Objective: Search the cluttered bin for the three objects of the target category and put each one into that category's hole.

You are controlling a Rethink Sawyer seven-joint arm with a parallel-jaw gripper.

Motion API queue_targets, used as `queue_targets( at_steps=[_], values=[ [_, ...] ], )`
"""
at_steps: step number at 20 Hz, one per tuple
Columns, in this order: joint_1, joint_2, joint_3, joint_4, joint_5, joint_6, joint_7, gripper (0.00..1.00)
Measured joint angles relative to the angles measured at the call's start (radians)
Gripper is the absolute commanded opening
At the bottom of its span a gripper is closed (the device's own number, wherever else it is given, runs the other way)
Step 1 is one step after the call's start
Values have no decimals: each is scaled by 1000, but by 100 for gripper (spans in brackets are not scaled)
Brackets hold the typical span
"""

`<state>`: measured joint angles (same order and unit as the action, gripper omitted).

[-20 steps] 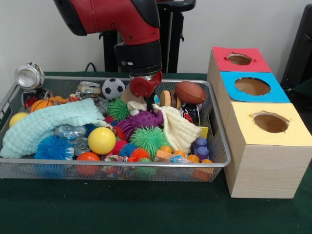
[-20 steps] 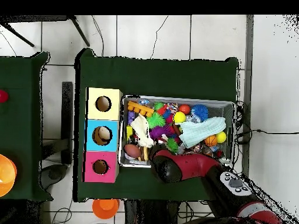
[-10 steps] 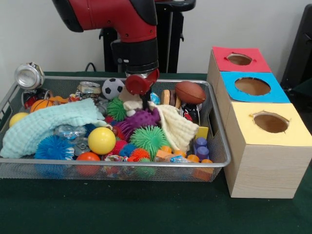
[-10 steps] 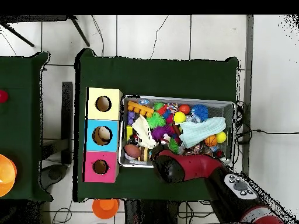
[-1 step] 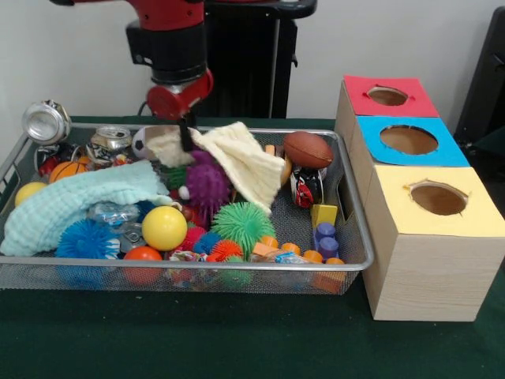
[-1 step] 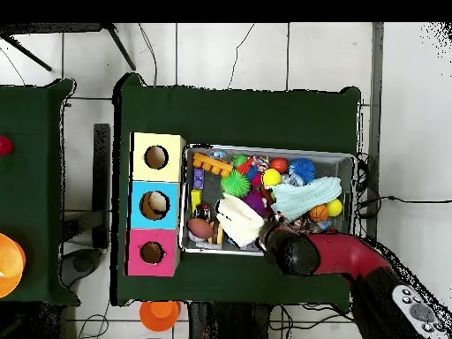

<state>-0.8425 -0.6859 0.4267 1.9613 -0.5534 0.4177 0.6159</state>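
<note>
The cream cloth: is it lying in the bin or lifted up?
Lifted: the gripper holds the cream cloth by one edge, the rest draping over the toys.

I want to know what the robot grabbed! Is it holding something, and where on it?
Yes. The end effector holds the cream cloth by one edge, near a corner, lifting it so the rest drapes over the toys in the bin.

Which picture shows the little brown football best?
The front view: the brown football lies in plain sight at the bin's far right. In the overhead view it is just a small brown oval beside the cream cloth.
</note>
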Motion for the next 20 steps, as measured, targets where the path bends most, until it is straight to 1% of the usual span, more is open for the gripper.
queue_targets(
  at_steps=[1, 2, 4, 5, 8, 11, 15, 20],
  values=[
    [-7, -7, 3, 0, 0, 13, 0, 0],
    [-36, -35, 16, 0, -1, 65, 0, 0],
    [-61, -55, 27, -1, -1, 103, 0, 0],
    [-89, -74, 39, -4, -4, 137, -1, 0],
    [-126, -91, 56, -12, -15, 168, -2, 0],
    [-146, -96, 65, -18, -38, 172, -2, 0],
    [-149, -96, 73, -18, -59, 172, -2, 0],
    [-153, -96, 102, -16, -96, 172, -2, 0]
  ],
)
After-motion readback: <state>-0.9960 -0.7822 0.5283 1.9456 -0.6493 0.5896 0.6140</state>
